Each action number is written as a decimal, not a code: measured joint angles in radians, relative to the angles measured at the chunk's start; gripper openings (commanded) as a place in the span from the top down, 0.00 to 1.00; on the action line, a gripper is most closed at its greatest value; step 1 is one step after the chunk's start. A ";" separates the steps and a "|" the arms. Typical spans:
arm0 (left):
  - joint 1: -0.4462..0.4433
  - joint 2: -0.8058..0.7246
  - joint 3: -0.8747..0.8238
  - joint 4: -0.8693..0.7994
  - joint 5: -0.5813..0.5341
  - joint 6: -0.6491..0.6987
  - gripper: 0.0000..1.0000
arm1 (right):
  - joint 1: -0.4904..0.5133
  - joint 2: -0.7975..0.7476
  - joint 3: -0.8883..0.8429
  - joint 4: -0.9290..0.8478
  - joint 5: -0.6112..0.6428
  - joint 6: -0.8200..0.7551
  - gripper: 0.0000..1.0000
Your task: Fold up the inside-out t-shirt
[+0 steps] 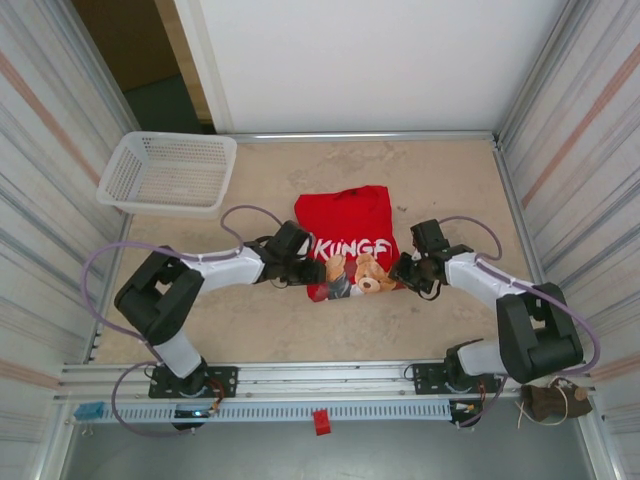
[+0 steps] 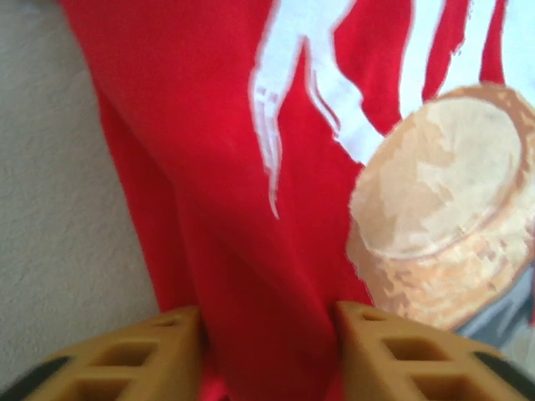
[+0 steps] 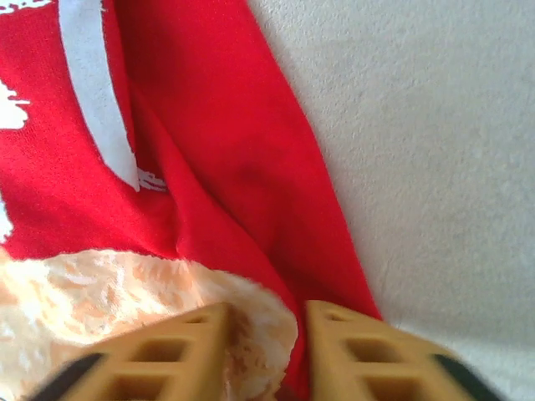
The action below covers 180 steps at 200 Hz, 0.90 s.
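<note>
A white basket point(image 1: 170, 172) far left, left gripper point(image 1: 312, 270) jaws closing on the near left edge of the red t-shirt point(image 1: 345, 220), shirt lying in the middle of the tabletop point(image 1: 250, 320), right gripper point(image 1: 403, 268) jaws closing on its near right edge.

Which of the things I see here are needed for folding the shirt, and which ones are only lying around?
For the job: red t-shirt; left gripper and right gripper, each closing on a fold of it.
Just lying about: white basket, apart from the shirt; small red piece below the front rail.
</note>
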 measured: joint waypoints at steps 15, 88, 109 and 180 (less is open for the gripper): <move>0.000 0.010 0.000 0.000 -0.011 -0.002 1.00 | 0.000 -0.005 -0.018 0.013 0.010 0.016 1.00; 0.023 -0.045 -0.036 -0.036 -0.013 0.008 0.78 | 0.005 -0.230 -0.169 -0.026 0.039 0.129 0.48; 0.052 -0.115 -0.039 -0.102 -0.028 0.019 0.56 | 0.002 -0.300 -0.143 -0.095 0.061 0.124 0.56; 0.063 -0.064 0.239 -0.023 0.063 0.028 0.50 | -0.072 -0.010 0.161 0.097 -0.144 0.072 0.72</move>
